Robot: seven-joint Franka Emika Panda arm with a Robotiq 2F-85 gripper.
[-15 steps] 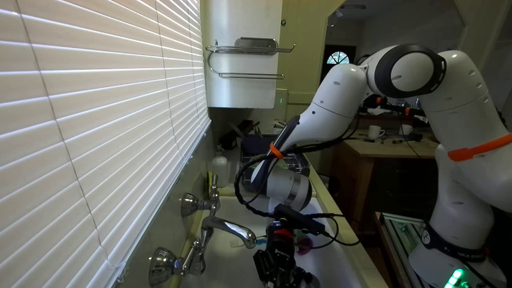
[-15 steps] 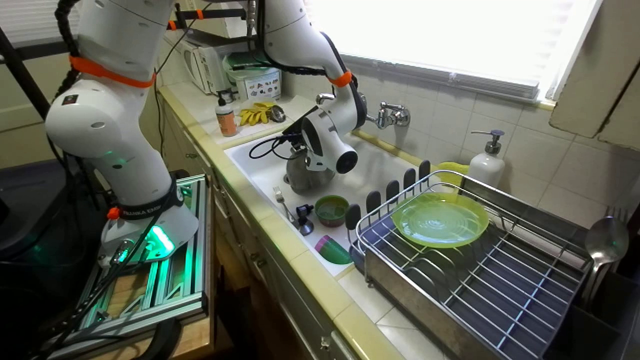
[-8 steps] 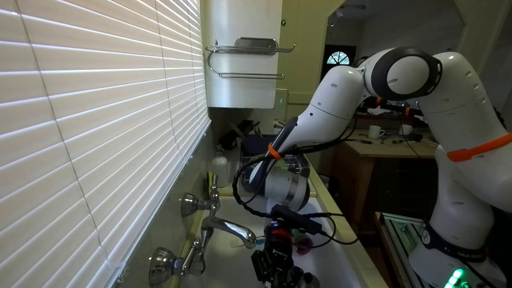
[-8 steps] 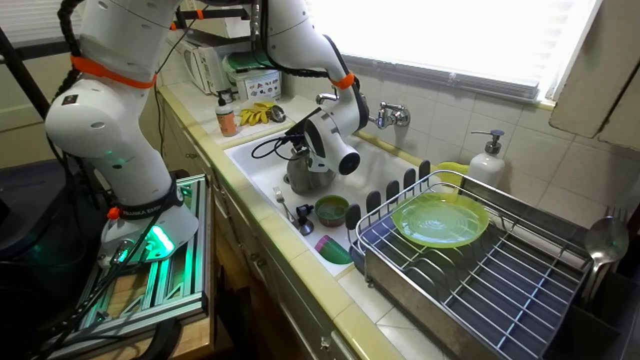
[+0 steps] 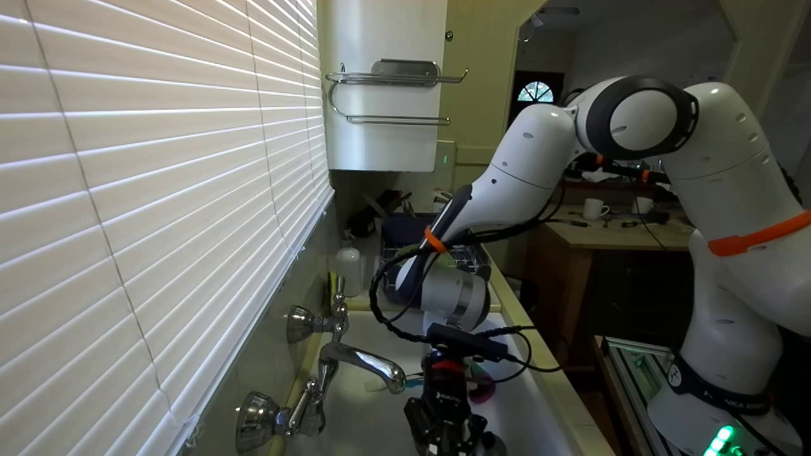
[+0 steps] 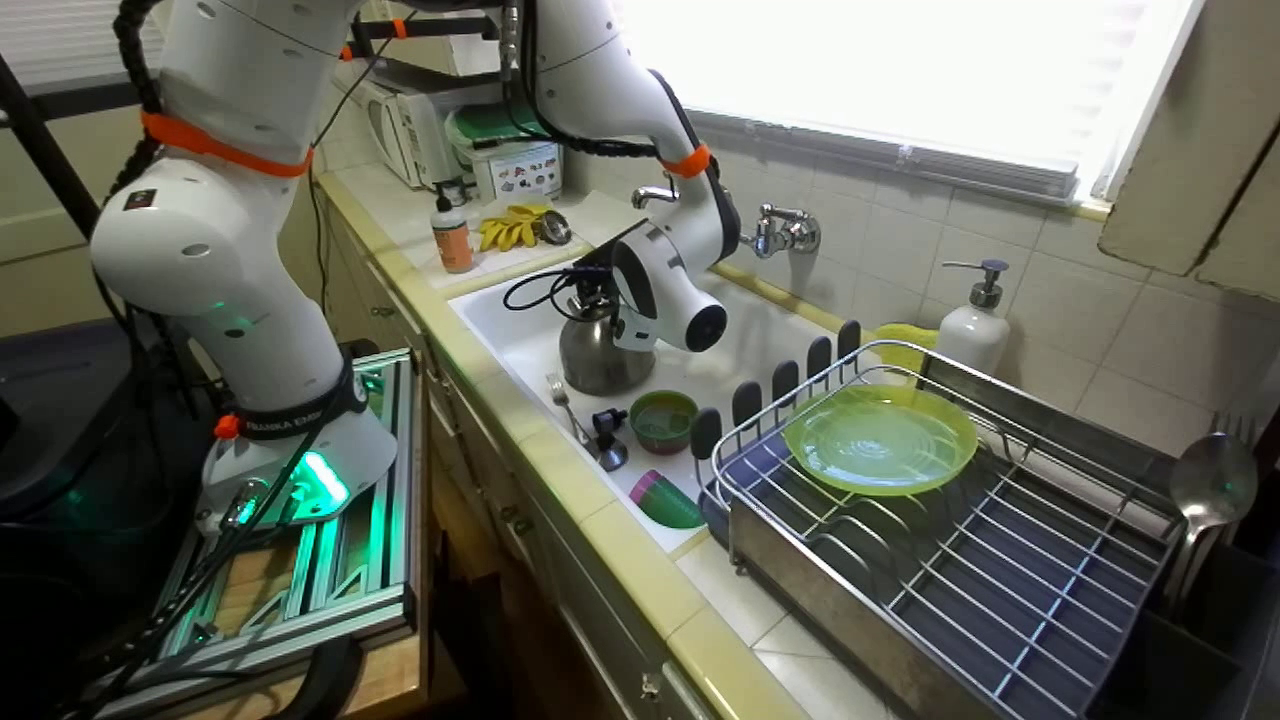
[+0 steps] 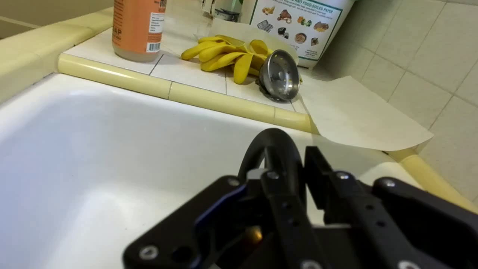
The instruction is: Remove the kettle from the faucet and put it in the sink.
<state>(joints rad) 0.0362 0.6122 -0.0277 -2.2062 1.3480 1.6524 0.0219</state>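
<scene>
The gripper [image 7: 291, 153] clamps the black handle [image 7: 274, 135] of the kettle [image 6: 603, 362], which is upright between the long edges of the sink [image 7: 123, 149]. Expect it rigid and slick, heavier if filled: hold by the handle only.

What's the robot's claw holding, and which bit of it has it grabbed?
The gripper is holding the silver kettle by its black handle, pinched on one side of the loop.
</scene>
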